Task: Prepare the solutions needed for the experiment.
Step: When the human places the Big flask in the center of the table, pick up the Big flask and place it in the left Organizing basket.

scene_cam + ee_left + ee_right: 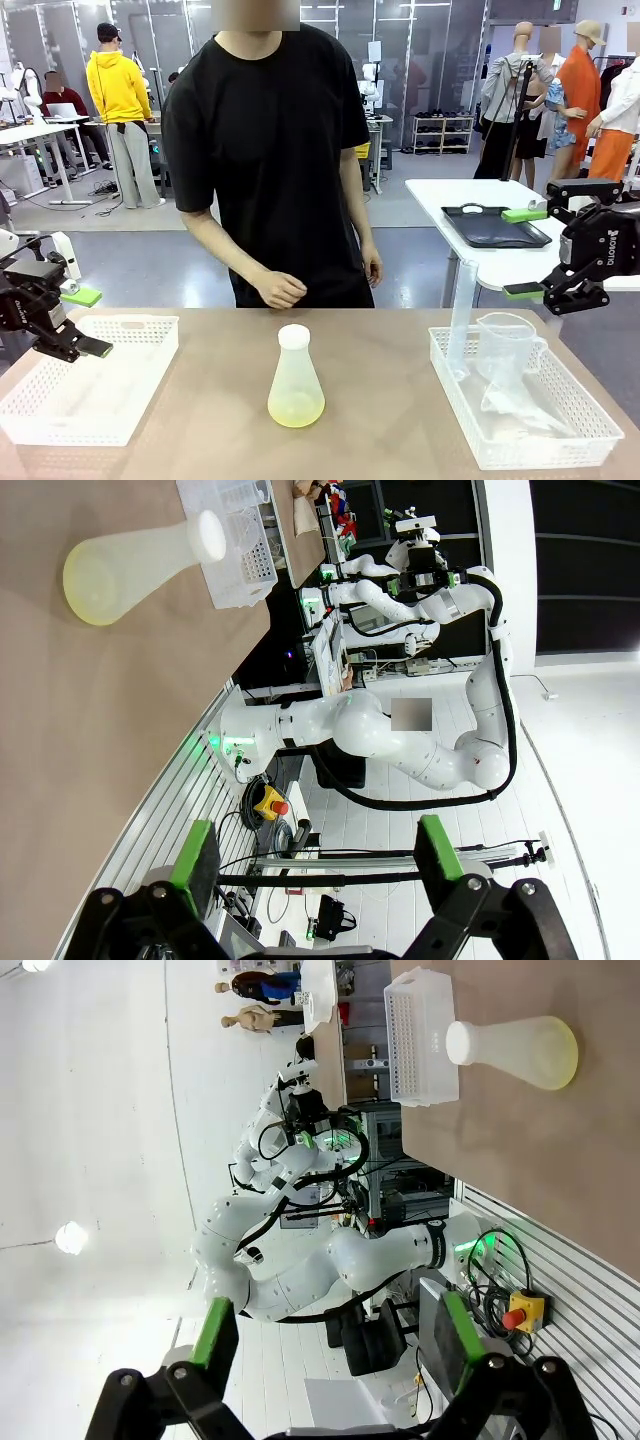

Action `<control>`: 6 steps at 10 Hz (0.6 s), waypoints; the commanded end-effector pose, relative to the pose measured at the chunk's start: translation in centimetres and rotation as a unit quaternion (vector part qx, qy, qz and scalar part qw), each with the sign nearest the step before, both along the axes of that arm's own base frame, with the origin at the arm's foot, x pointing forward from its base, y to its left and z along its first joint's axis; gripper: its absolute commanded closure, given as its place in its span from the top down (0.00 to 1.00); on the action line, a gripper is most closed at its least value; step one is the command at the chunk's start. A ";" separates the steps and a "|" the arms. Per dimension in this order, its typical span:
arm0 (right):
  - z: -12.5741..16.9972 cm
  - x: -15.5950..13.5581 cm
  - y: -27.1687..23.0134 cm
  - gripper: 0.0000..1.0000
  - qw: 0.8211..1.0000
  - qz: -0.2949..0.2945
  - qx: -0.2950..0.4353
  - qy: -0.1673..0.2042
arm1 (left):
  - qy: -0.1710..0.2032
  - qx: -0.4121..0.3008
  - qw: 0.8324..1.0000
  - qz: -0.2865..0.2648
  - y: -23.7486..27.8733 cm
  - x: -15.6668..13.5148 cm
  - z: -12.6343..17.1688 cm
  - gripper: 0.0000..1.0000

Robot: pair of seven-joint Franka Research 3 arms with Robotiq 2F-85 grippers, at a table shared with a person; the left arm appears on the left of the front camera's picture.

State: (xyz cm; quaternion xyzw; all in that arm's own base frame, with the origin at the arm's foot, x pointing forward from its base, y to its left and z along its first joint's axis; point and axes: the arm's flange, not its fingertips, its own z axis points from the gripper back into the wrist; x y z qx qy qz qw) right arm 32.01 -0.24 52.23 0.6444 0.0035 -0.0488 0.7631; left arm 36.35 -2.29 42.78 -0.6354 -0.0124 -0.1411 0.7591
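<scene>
A whitish conical flask (296, 380) with a white stopper stands upright at the middle of the brown table, the pale yellow solutions (296, 408) lying shallow in its base. My left gripper (88, 322) hovers open at the left edge, above the left basket's near corner and well away from the flask. At the right my right gripper (524, 252) hangs open above the right basket, also far from the flask. In the left wrist view the left gripper (318, 860) is empty, the flask (130, 565) far off. The right gripper (335, 1335) is empty too, with the flask (520, 1048) distant.
A white basket (130, 322) sits at the table's left. Another white basket (600, 420) at the right holds a tall graduated cylinder (462, 315) and a clear handled jug (505, 350). A person stands at the far edge, one hand (280, 290) near the table.
</scene>
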 end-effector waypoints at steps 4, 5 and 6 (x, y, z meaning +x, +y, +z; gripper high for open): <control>0.1 0.1 0.0 1.00 1.000 0.001 0.005 -0.004 | 0.000 0.000 1.000 0.000 0.0 0.0 0.0 1.00; 0.1 0.1 0.0 1.00 1.000 0.001 0.005 -0.004 | -0.084 -0.001 0.996 -0.017 -0.3 1.3 0.1 1.00; 0.1 0.1 0.0 1.00 1.000 0.001 0.005 -0.004 | -0.113 -0.026 0.993 -0.029 -1.3 2.8 0.4 1.00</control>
